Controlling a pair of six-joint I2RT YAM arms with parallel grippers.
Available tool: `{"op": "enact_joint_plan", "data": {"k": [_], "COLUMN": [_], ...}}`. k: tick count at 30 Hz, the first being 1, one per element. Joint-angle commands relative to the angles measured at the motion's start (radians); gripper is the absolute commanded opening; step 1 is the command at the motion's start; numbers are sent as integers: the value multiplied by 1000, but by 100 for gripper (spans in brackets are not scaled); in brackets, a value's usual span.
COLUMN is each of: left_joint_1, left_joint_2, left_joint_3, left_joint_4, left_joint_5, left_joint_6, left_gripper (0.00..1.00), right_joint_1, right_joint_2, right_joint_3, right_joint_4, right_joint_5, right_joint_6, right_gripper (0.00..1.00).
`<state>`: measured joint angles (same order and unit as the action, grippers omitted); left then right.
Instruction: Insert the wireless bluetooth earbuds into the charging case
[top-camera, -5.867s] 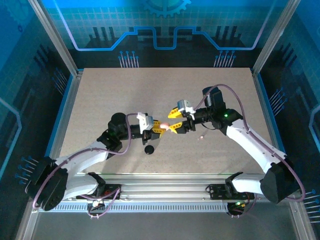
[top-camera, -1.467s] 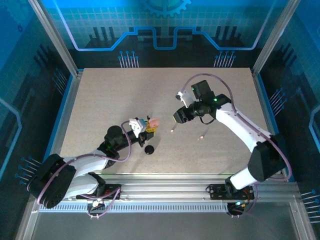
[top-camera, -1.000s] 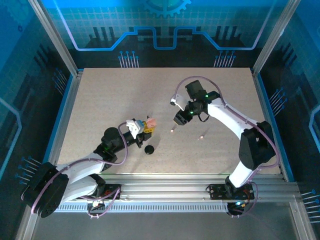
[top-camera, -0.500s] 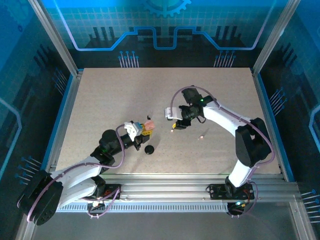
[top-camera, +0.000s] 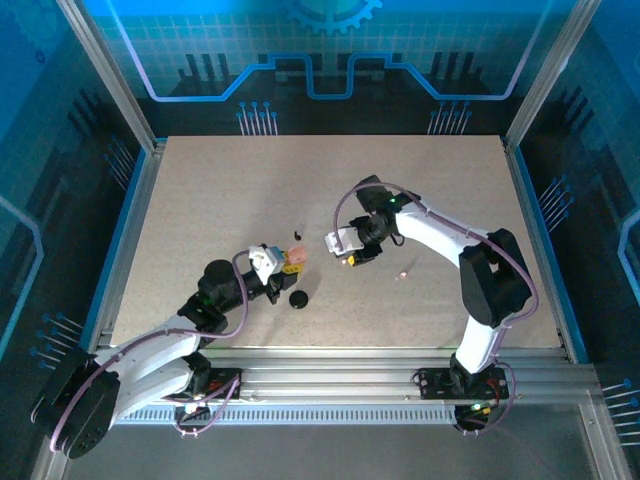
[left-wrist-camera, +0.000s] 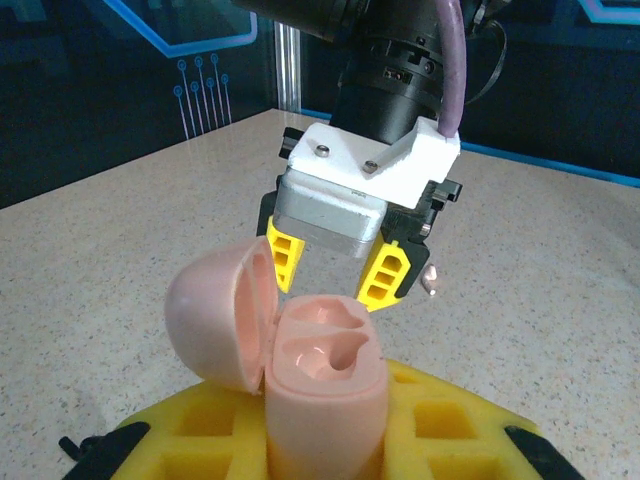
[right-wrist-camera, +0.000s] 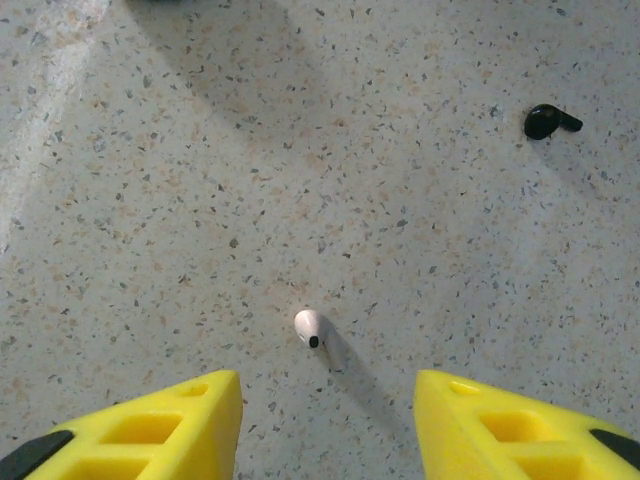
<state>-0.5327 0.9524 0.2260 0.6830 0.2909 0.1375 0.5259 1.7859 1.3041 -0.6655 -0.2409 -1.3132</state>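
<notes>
My left gripper (top-camera: 288, 262) is shut on the pink charging case (left-wrist-camera: 325, 375), held upright with its lid (left-wrist-camera: 215, 315) swung open to the left and both sockets bare. Facing it, my right gripper (left-wrist-camera: 335, 272) points down at the table, open. In the right wrist view a whitish earbud (right-wrist-camera: 312, 330) lies on the table between and just ahead of the yellow fingertips (right-wrist-camera: 160, 425). A black earbud (right-wrist-camera: 550, 121) lies farther off at the upper right. Another whitish earbud (top-camera: 403, 272) lies right of the right gripper (top-camera: 345, 254).
A small round black case (top-camera: 298, 299) sits on the table (top-camera: 200, 190) just below the pink case. The black earbud (top-camera: 297, 236) lies just above the pink case. Metal frame rails (top-camera: 130, 200) border the table on both sides.
My right gripper has swung left and down until it hangs over the whitish earbud. My left arm has drawn the open pink case slightly back toward its base.
</notes>
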Motion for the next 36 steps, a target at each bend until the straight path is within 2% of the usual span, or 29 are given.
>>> {"op": "enact_joint_plan", "data": {"k": [1, 5, 11, 19, 36], "left_joint_1": [6, 6, 6, 6, 6], "left_joint_2": [-2, 5, -15, -26, -30], "left_joint_3": [28, 27, 30, 30, 32], "left_joint_4": [-21, -14, -41, -48, -67], "left_joint_5": [1, 1, -9, -20, -27], "left_joint_6": [30, 33, 40, 44, 52], "left_gripper": [15, 14, 15, 14, 14], "right_joint_1": [14, 20, 20, 20, 17], "right_joint_2": [16, 32, 77, 171, 288], "right_joint_3": [22, 26, 68, 138, 239], "right_joint_4": [-38, -49, -104, -140, -190], "right_joint_5": [6, 47, 45, 80, 61], "right_joint_6": [-41, -61, -79, -96, -133], "right_gripper": [49, 49, 48, 42, 39]}}
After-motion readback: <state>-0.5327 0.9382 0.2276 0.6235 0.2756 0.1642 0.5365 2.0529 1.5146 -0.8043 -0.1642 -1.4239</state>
